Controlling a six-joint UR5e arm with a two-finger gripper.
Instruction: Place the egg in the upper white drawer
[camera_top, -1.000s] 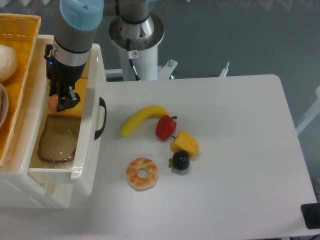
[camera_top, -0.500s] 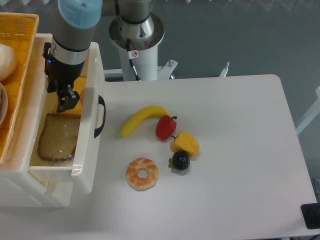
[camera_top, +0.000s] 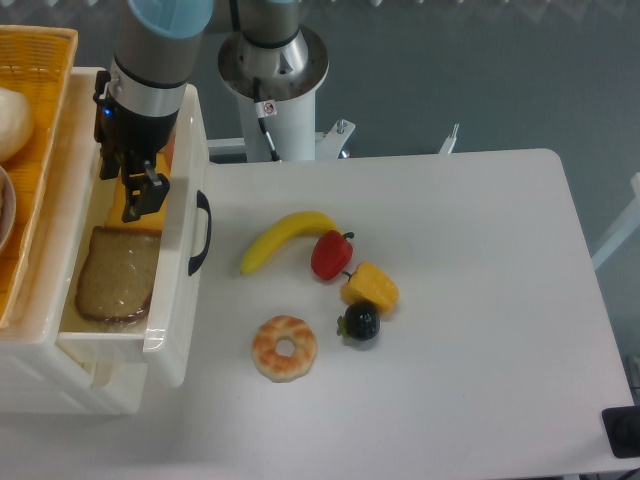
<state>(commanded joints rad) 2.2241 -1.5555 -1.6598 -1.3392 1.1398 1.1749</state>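
Observation:
The upper white drawer (camera_top: 186, 140) stands pulled out at the left, its black curved handle (camera_top: 203, 236) facing the table. My gripper (camera_top: 135, 192) hangs over the drawer's inside, just above a yellow block (camera_top: 128, 208). Its fingers stand apart and nothing shows between them. The egg shows in part, a pink patch in the drawer against its handle-side wall, and the wrist covers the drawer's back part.
A slice of bread (camera_top: 118, 275) lies in the drawer's front half. On the table lie a banana (camera_top: 285, 238), red pepper (camera_top: 330, 255), yellow pepper (camera_top: 370, 287), dark round fruit (camera_top: 360, 322) and ring-shaped bagel (camera_top: 284, 347). A wicker basket (camera_top: 45, 110) holding a white ball (camera_top: 12, 120) stands far left.
A second ago the pink egg showed at the fingers, low in the drawer. Since then the gripper has risen and shifted slightly right, and the egg still shows in part, beside the drawer's handle-side wall.

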